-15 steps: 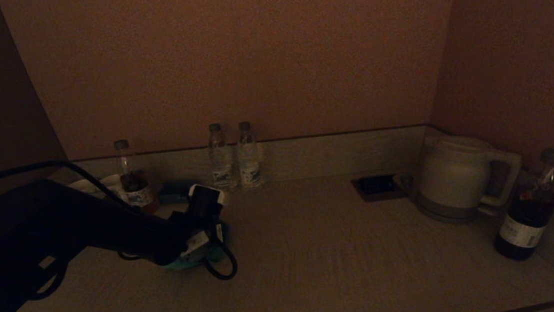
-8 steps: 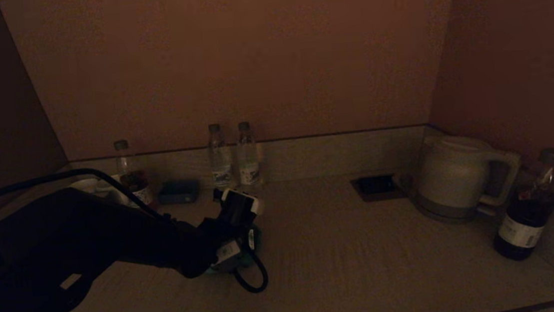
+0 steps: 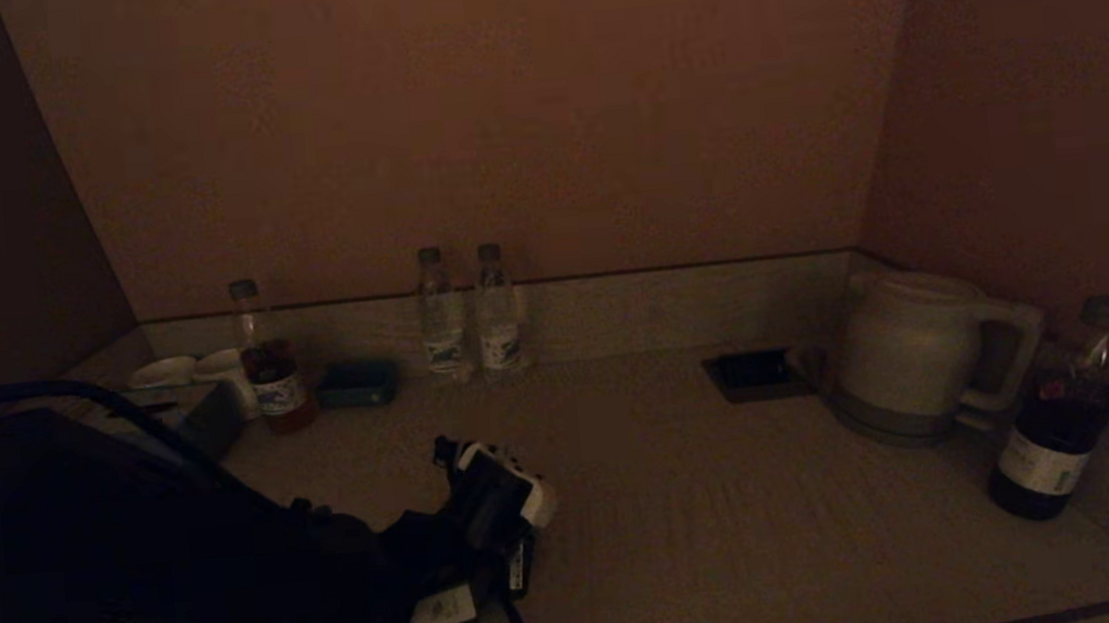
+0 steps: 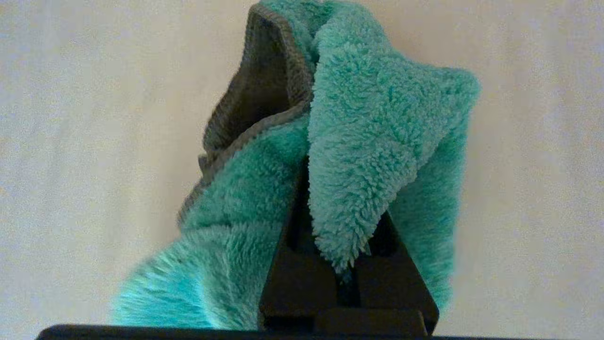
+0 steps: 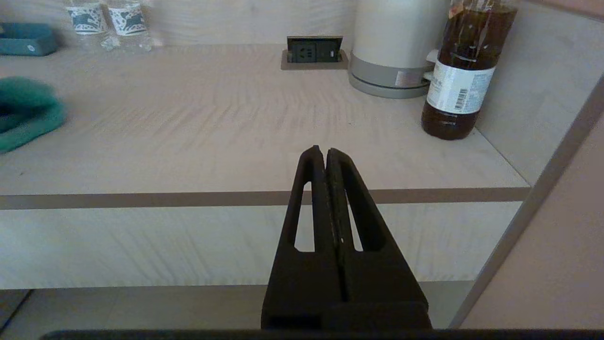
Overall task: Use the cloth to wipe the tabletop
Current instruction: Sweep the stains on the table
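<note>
The teal-green fuzzy cloth (image 4: 368,132) is bunched around my left gripper (image 4: 330,203), which is shut on a fold of it and presses it onto the light wood-grain tabletop (image 4: 71,141). In the head view the left arm's wrist (image 3: 496,497) hangs over the front left of the tabletop (image 3: 734,527) and hides the cloth. The right wrist view shows the cloth (image 5: 23,113) lying on the tabletop (image 5: 236,118) at the left. My right gripper (image 5: 325,151) is shut and empty, parked in front of the tabletop's front edge.
A white kettle (image 3: 909,351) and a dark bottle (image 3: 1057,428) stand at the right. A recessed socket (image 3: 756,372) lies beside the kettle. Two water bottles (image 3: 464,314), a blue-grey tissue box (image 3: 357,382), another bottle (image 3: 263,362) and white cups (image 3: 178,369) line the back left.
My left arm has dragged the cloth to the right and then toward the tabletop's front edge. The right gripper has stayed put.
</note>
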You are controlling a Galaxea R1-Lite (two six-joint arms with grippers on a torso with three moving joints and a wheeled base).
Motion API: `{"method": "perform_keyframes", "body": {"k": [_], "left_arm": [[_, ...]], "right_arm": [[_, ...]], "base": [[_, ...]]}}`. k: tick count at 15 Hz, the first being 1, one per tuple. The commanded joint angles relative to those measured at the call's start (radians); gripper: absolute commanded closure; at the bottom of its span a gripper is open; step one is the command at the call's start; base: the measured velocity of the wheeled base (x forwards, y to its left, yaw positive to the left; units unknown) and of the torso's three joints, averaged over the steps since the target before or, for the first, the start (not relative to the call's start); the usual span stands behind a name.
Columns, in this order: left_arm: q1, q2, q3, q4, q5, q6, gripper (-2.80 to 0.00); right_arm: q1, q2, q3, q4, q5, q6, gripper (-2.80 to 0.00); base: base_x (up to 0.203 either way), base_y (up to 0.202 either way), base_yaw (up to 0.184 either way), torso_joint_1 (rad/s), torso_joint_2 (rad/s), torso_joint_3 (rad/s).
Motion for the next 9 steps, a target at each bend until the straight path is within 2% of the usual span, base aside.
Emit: {"method": "perform_keyframes", "body": {"k": [1, 4, 6, 8, 9], "left_arm": [[-0.018, -0.151, 0.133, 0.0, 0.003, -0.02, 0.0], [-0.014, -0.304, 0.345, -0.003, 0.007, -0.071, 0.0], [0.052, -0.339, 0.408, -0.004, 0.011, -0.091, 0.0], [0.07, -0.344, 0.425, -0.004, 0.017, -0.093, 0.0], [0.129, -0.349, 0.451, -0.004, 0.023, -0.092, 0.0]], "right_arm": [[0.0, 0.002, 0.0, 0.0, 0.0, -0.001, 0.0], [0.0, 0.002, 0.0, 0.0, 0.0, -0.001, 0.0], [0.0, 0.002, 0.0, 0.0, 0.0, -0.001, 0.0], [0.0, 0.002, 0.0, 0.0, 0.0, -0.001, 0.0], [0.0, 0.002, 0.0, 0.0, 0.0, -0.001, 0.0]], "base": [[0.0, 0.0, 0.0, 0.0, 0.0, 0.0], [0.0, 0.0, 0.0, 0.0, 0.0, 0.0], [0.0, 0.0, 0.0, 0.0, 0.0, 0.0], [0.0, 0.0, 0.0, 0.0, 0.0, 0.0], [0.0, 0.0, 0.0, 0.0, 0.0, 0.0]]}}
